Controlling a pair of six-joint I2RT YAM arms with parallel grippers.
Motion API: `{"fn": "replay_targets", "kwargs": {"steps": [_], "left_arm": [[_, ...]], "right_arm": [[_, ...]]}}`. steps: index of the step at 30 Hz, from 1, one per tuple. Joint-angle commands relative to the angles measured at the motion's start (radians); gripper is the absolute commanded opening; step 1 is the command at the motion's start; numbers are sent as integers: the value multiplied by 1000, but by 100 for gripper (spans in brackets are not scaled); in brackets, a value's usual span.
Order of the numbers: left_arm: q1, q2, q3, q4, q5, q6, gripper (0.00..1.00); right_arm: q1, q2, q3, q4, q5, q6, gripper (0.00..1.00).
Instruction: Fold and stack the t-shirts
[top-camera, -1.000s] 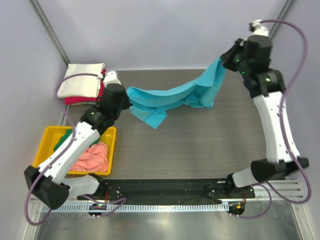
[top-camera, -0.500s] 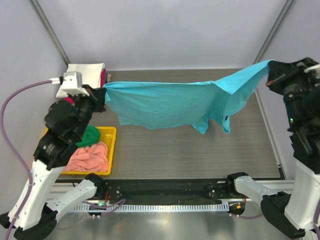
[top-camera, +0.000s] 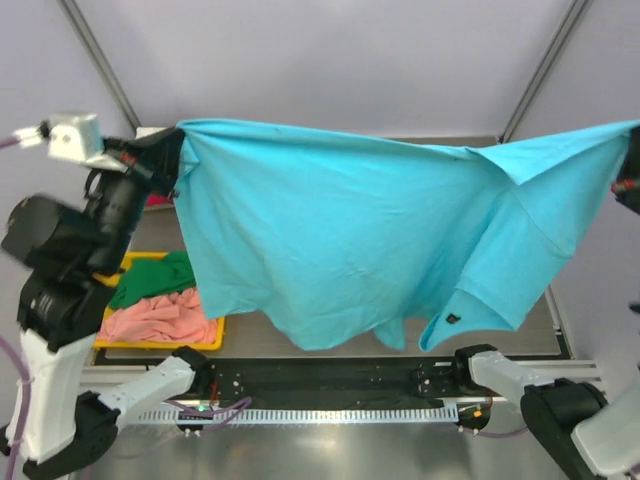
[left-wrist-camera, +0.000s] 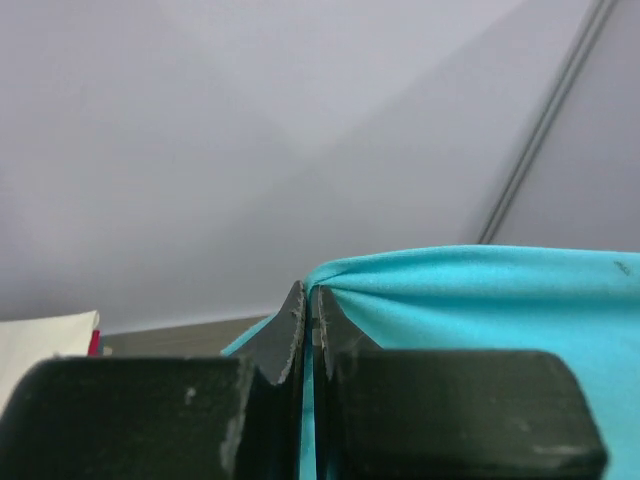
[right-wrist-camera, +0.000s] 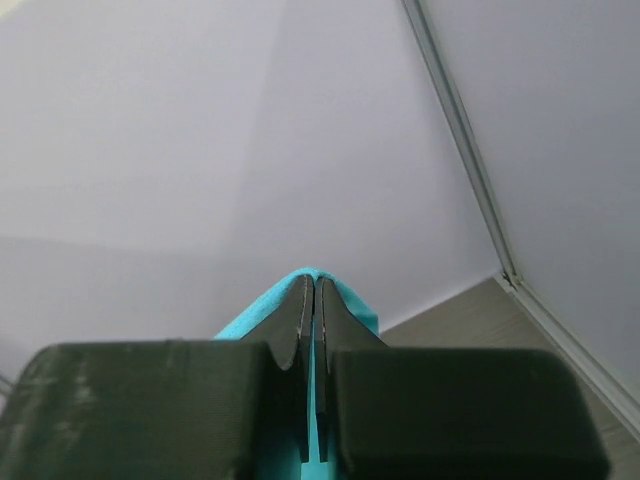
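The turquoise t-shirt hangs spread in the air above the worktop, unfolded, with the left fingers and right fingers each clamped on a top corner. A green shirt and a pink shirt lie crumpled in the yellow tray (near left), so most of the folding remains.

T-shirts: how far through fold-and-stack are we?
Done, seemingly: a cream-white shirt with a red shirt at its edge, far left, mostly hidden. In hand: the turquoise shirt, hanging unfolded between the left pincer and right pincer, both shut on its edge. Left: folding it, plus the green shirt and salmon-pink shirt crumpled in the yellow tray.
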Motion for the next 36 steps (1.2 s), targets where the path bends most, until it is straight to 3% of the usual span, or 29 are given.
{"fn": "replay_targets", "kwargs": {"steps": [1,4,6,10,12,13,14,15,17,19,20,21,23,25,28,32,36], "left_arm": [[5,205,79,-155,-111,-7,0],[42,379,125,-209,-78,-47,0],[134,511,129,-241,8,-131,0],[252,734,41,-198,53,-243,0],[288,856,77,-210,54,-254,0],[301,1000,114,-226,54,-255,0],[309,1062,155,-261,77,-252,11],[315,1128,240,-282,96,-251,22],[323,1245,354,-365,110,-246,53],[323,1242,350,-359,120,-254,63],[321,1189,285,-306,125,-274,71],[321,1158,245,-269,120,-289,74],[320,1065,144,-223,119,-326,77],[312,1000,65,-198,96,-344,77],[297,885,-111,-114,57,-384,77],[268,776,-355,-19,25,-436,76],[243,780,-479,75,48,-493,74]], "right_arm": [[2,264,-25,-6,90,-59,1],[0,398,-30,22,119,-92,1],[-4,524,-74,57,115,-103,1],[-36,728,-163,189,12,-97,1],[-52,907,-133,223,-32,-91,1],[-56,993,-87,211,-89,-97,11],[-61,1079,88,164,-121,-108,31],[-63,1247,199,107,-129,-105,63],[-63,1337,380,-7,-149,-106,92],[-63,1285,298,34,-139,-97,93],[-64,1227,100,84,-140,-94,94],[-66,1171,-10,140,-145,-91,94],[-67,1020,-263,249,-158,-65,95],[-72,907,-394,295,-181,-13,95],[-73,821,-667,390,-304,27,95],[-75,829,-771,415,-381,61,95],[-75,880,-815,432,-432,84,93]]}}
